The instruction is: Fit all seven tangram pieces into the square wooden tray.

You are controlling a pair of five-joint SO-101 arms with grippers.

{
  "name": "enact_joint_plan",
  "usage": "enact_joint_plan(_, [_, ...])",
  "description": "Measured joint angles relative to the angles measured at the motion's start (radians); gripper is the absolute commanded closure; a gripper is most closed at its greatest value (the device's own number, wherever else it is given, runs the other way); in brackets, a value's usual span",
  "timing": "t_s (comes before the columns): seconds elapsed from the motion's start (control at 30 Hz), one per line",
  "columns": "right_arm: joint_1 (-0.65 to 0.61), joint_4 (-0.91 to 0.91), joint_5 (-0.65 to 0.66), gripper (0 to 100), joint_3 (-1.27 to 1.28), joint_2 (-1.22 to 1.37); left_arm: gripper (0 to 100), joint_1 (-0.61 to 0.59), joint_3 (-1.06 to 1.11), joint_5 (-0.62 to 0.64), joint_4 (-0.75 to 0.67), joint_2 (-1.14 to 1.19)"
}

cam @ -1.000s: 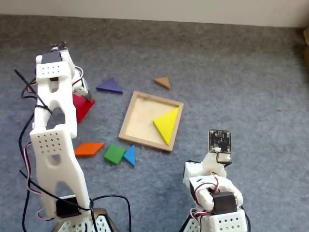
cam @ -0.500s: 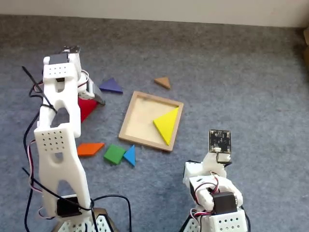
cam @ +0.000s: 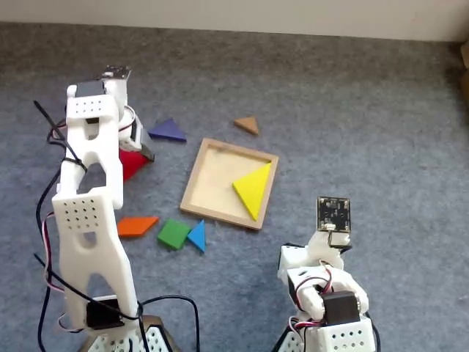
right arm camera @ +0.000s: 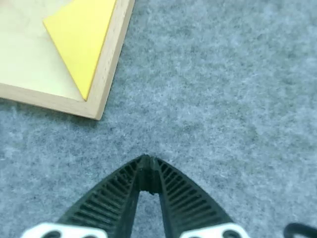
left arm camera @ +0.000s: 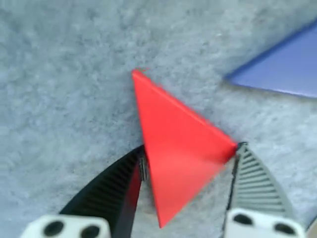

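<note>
Piece in hand: large red wooden triangle (left arm camera: pixel 178 144), lying on the grey felt-covered table (cam: pixel 366 110), well apart from the square wooden tray (cam: pixel 194 174), out past its left edge. The left claw (left arm camera: pixel 191 154) straddles it at a narrow opening, one finger against each edge, so I read this as a grip on the piece. Whether it has left the felt I cannot tell.

Tray contents: one large yellow triangle (cam: pixel 255 187), tucked into the right-hand corner. The rest of the floor is bare wood.

Loose on the felt:
- violet-blue triangle (cam: pixel 167 131), just beyond the red one
- small brown triangle (cam: pixel 248 125), past the tray's far corner
- orange parallelogram (cam: pixel 135 225), green square (cam: pixel 174 234) and small blue triangle (cam: pixel 197 235), in a row near the tray's near-left corner

Step, as judged: second piece, pick stage; six of seven remain outside. The next move calls for a lift, a carry over the rim, and a turn so the long edge meets the yellow one.

Right claw (right arm camera: pixel 146 168): fingers pressed together, holding nothing, over bare felt just off the tray's near-right corner.

Views: the left wrist view gives the finger contact, which the arm hides in the high view. The high view alone gives the layout.
</note>
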Motion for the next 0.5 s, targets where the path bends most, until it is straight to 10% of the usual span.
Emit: enact_joint_plan(0.5, [0.0, 0.0, 0.0, 99.4, 0.0, 0.0, 70, 0.011, -0.08, -0.169, 0.031, -0.002])
